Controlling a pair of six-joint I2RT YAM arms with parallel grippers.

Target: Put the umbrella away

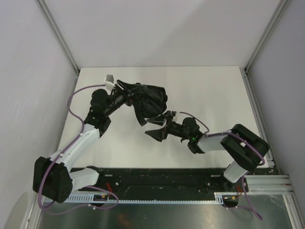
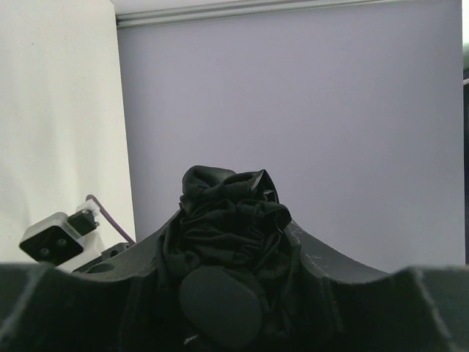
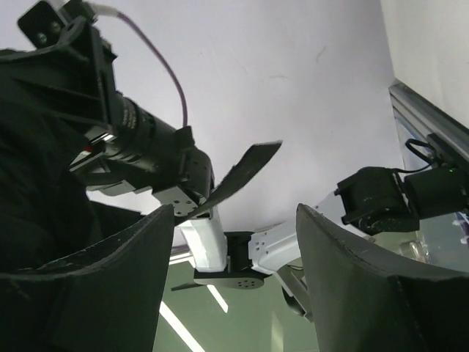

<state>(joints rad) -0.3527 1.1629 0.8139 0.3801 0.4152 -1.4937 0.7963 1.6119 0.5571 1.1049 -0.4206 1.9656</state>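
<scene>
1. The fingers (image 2: 88,301) of the left gripper (image 1: 129,98) are clenched on the umbrella (image 1: 151,99), with its bunched black canopy wedged between them.
2. The umbrella is folded and crumpled, over the white table (image 1: 209,90). It does not touch the surface.
3. The right gripper (image 1: 151,126) sits just beside the umbrella's near edge with its fingers parted, clamping nothing. A loose strap (image 3: 245,169) of the umbrella shows beyond the gap.
4. It will likely handle as light, with soft, slippery fabric over thin ribs that bend easily. The safer hold is probably around the whole bundle at the shaft or handle, not a loose fold or the strap.
</scene>
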